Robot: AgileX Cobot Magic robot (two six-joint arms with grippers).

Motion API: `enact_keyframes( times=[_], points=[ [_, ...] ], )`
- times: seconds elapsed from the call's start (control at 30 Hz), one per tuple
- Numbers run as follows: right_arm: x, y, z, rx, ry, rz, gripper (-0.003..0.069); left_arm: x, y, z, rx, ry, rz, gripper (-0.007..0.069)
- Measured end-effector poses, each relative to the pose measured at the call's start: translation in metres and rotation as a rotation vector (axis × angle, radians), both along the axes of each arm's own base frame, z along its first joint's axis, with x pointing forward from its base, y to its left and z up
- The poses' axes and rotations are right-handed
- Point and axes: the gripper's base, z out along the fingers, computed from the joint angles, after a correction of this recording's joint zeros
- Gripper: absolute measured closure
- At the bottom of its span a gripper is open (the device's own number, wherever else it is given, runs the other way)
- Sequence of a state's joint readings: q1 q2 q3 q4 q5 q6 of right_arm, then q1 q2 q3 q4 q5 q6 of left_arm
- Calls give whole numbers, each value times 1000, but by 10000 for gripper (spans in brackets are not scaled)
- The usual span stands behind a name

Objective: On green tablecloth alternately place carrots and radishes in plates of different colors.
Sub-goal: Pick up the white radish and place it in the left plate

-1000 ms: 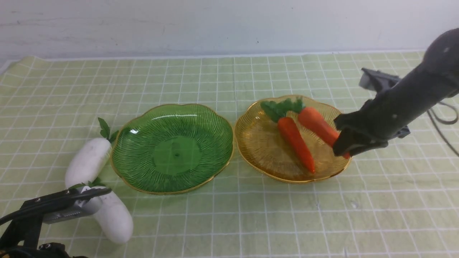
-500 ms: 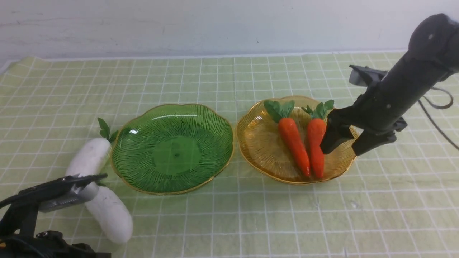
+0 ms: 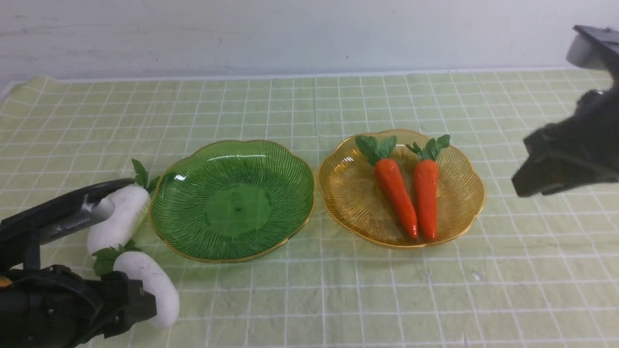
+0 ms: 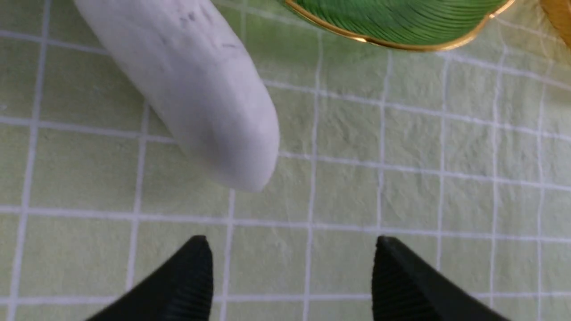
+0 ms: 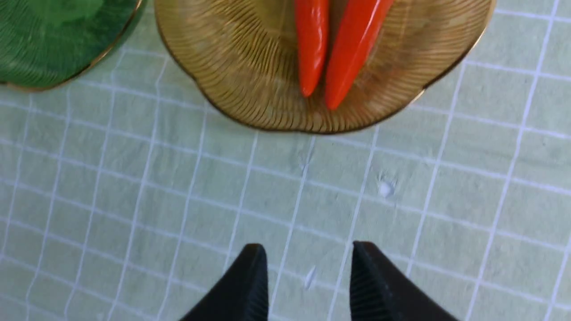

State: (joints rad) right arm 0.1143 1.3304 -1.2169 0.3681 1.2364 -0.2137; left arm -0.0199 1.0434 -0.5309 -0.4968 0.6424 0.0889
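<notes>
Two orange carrots (image 3: 397, 195) (image 3: 425, 199) lie side by side in the amber plate (image 3: 348, 193), leaves toward the far side. The green plate (image 3: 234, 200) holds nothing. Two white radishes (image 3: 121, 217) (image 3: 152, 287) lie on the green tablecloth (image 3: 309, 299) left of it. My left gripper (image 3: 111, 244) is open and hangs over the radishes. In the left wrist view the near radish (image 4: 192, 93) ends just short of the open, empty gripper (image 4: 290, 249). My right gripper (image 3: 532, 181) is open and empty, right of the amber plate. It also shows in the right wrist view (image 5: 308, 256), short of the carrots (image 5: 310, 44).
A pale wall runs along the cloth's far edge. Bare cloth lies in front of both plates and to the right. The green plate's rim (image 4: 392, 42) shows in the left wrist view, beyond the radish.
My right gripper let go of the second carrot in the amber plate, then drew back up and to the right. My left gripper rose and moved forward over the radishes.
</notes>
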Motion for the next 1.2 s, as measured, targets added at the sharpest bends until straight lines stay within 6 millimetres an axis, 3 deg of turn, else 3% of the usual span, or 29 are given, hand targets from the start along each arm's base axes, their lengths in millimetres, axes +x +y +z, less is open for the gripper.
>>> enact_keyframes(
  times=[0.13, 0.4, 0.67, 0.83, 0.93, 1.07, 1.2],
  points=[
    [-56, -6, 1, -9, -51, 35, 522, 18, 3, -15, 11, 19, 58, 96],
    [-114, -13, -10, -30, -126, 85, 551, 52, 11, -49, 66, 20, 154, 62],
    [-119, -14, -13, -35, -134, 92, 552, 63, 12, -70, 71, 78, 184, 67],
    [-119, -14, -13, -36, -137, 91, 552, 61, 11, -75, 71, 125, 162, 171],
    [-119, -14, -13, -37, -137, 91, 552, 57, 9, -72, 64, 149, 136, 171],
    [-119, -14, -13, -37, -137, 91, 552, 43, 4, -52, 56, 195, 32, 171],
    [-119, -14, -13, -37, -137, 91, 552, 32, 1, -5, 97, 248, -134, 171]
  ],
)
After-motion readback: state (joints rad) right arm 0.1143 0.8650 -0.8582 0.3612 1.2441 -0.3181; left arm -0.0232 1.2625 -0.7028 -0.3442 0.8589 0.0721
